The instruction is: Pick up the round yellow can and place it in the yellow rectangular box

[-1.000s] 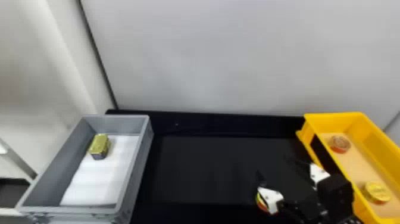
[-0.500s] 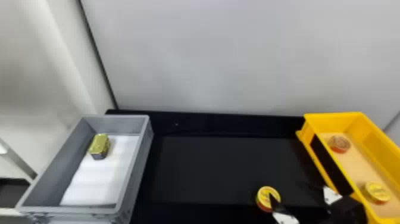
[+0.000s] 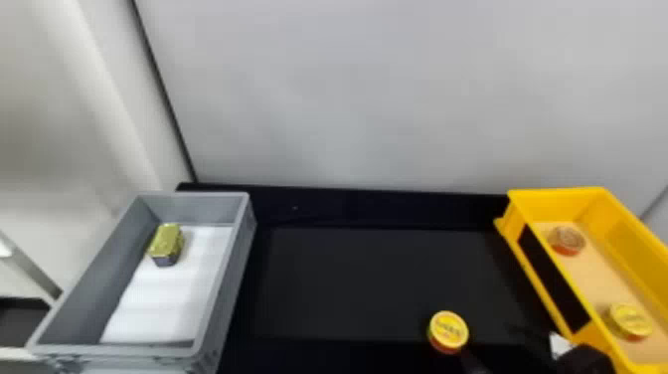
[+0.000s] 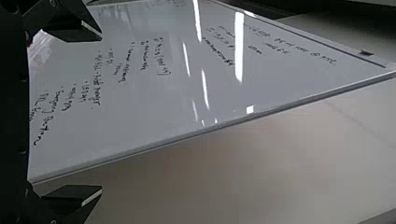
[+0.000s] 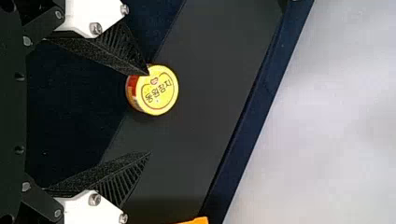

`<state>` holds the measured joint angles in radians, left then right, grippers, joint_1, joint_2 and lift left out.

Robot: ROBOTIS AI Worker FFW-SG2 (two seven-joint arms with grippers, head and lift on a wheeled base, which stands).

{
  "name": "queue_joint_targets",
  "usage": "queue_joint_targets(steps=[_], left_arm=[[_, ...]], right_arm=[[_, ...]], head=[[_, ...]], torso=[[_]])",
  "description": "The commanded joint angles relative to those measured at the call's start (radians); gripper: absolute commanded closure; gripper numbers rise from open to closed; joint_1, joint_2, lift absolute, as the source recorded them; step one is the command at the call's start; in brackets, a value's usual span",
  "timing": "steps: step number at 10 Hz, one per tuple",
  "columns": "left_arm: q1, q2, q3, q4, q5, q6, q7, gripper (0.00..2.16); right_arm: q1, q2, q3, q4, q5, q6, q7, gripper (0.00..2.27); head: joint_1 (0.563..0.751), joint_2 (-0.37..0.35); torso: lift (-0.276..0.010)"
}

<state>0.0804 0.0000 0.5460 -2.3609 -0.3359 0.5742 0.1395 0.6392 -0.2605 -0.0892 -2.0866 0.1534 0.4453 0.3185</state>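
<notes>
Hanging spread, R gripper (image 3: pixel 512 350) is nr yellow can (image 3: pixel 448 329) on tbl (image 3: pixel 368 283).

Beside a rough, ribbed, matt finger of the right claw (image 3: pixel 489 340), the round yellow can (image 3: pixel 447 329) looks like smooth metal. Under that claw the tabletop (image 3: pixel 373 278) looks smooth and matt. Right of it, the yellow rectangular box (image 3: pixel 561 206) looks like smooth plastic; well left, the grey crate (image 3: pixel 199 209), duller plastic, holds a shiny metal tin (image 3: pixel 168 239). Beyond the left claw (image 4: pixel 102 113), the whiteboard (image 4: pixel 140 112) is glossy
</notes>
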Motion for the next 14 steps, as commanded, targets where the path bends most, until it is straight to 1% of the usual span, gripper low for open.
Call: queue_joint_targets(steps=[1,2,3,4,5,6,7,9,12,14], left_arm=[[-0.001,-0.003,-0.001,-0.001,0.000,0.000,0.000,0.12],[-0.001,-0.003,-0.003,-0.001,0.000,0.000,0.000,0.12],[-0.001,-0.003,-0.003,-0.003,0.000,0.000,0.000,0.12],[-0.001,-0.003,-0.003,-0.003,0.000,0.000,0.000,0.12],[-0.001,-0.003,-0.001,-0.005,0.000,0.000,0.000,0.12],[-0.001,-0.003,0.000,-0.005,0.000,0.000,0.000,0.12],[-0.001,-0.003,0.000,-0.003,0.000,0.000,0.000,0.12],[-0.001,-0.003,0.000,-0.003,0.000,0.000,0.000,0.12],[-0.002,-0.003,-0.003,-0.005,0.000,0.000,0.000,0.12],[-0.002,-0.003,-0.004,-0.005,0.000,0.000,0.000,0.12]], right_arm=[[-0.033,0.020,-0.007,0.039,0.000,0.006,0.004,0.22],[-0.050,0.023,-0.004,0.057,0.000,0.015,0.015,0.19],[-0.064,0.015,0.003,0.071,0.000,0.018,0.019,0.11],[-0.077,0.010,0.014,0.083,-0.003,0.017,0.022,0.08],[-0.093,0.015,0.019,0.089,-0.006,0.021,0.036,0.10],[-0.120,0.021,0.022,0.094,0.003,0.054,0.088,0.11],[-0.133,0.018,0.032,0.089,0.002,0.077,0.096,0.07],[-0.139,0.024,0.048,0.091,-0.020,0.081,0.081,0.05],[-0.196,0.027,0.083,0.145,-0.052,0.095,0.082,0.00],[-0.239,0.027,0.098,0.180,-0.052,0.087,0.078,0.00]], head=[[0.694,0.014],[0.694,0.014],[0.694,0.014],[0.694,0.014],[0.694,0.014],[0.694,0.014],[0.694,0.014],[0.694,0.014],[0.694,0.014],[0.694,0.014]], torso=[[-0.090],[-0.090],[-0.090],[-0.090],[-0.090],[-0.090],[-0.090],[-0.090],[-0.090],[-0.090]])
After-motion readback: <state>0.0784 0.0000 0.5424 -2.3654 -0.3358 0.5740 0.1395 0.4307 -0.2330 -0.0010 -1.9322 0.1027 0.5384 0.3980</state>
